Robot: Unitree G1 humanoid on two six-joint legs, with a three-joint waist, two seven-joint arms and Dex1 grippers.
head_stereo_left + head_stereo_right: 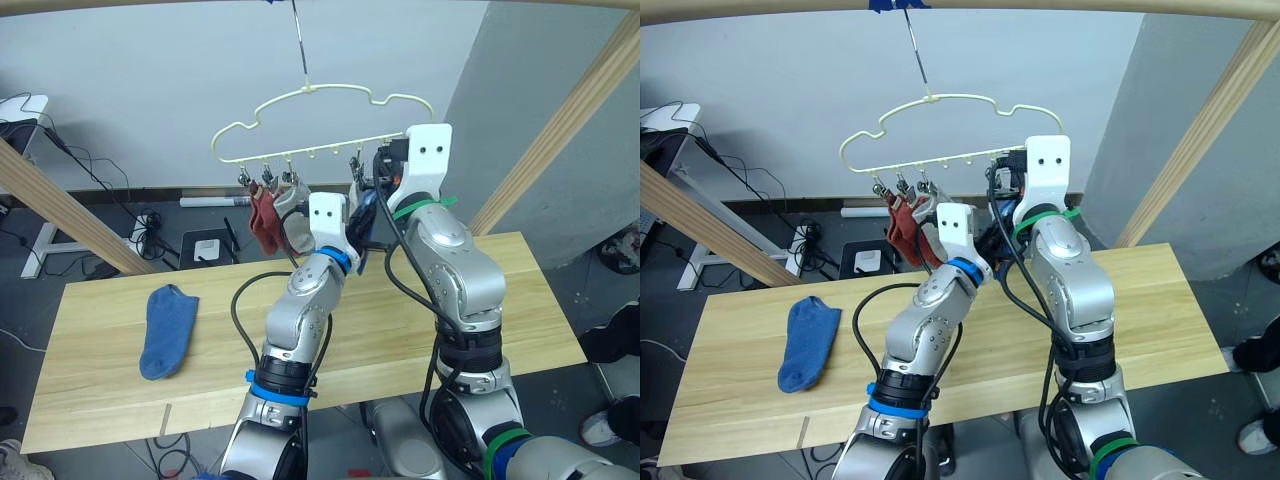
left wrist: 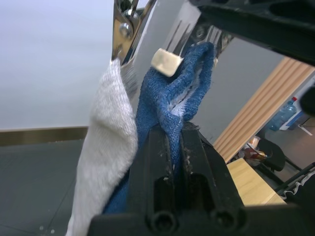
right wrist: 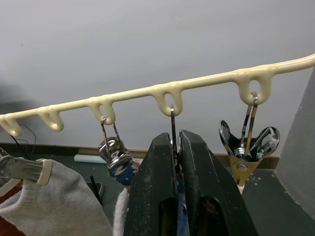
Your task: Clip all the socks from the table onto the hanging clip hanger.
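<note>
The clip hanger (image 1: 320, 125) hangs by its hook from the top pole above the far edge of the table (image 1: 530, 320). Two rust red socks (image 1: 264, 222) and a grey sock (image 1: 292, 200) hang from its left clips. My left gripper (image 2: 175, 129) is raised under the hanger's right half and is shut on a blue sock (image 2: 172, 98), held up beside the grey sock (image 2: 106, 142). A clip's beige pad (image 2: 167, 61) touches the blue sock's top edge. My right gripper (image 3: 177, 137) is shut on a metal clip (image 3: 173, 120) on the hanger bar. A second blue sock (image 1: 167, 330) lies flat on the table's left side.
Slanted wooden frame poles (image 1: 570, 130) stand at the right and at the left (image 1: 60, 215) of the table. One clip (image 3: 248, 145) at the bar's right end hangs empty. Cables and a power strip (image 1: 150, 225) lie on the floor behind the table.
</note>
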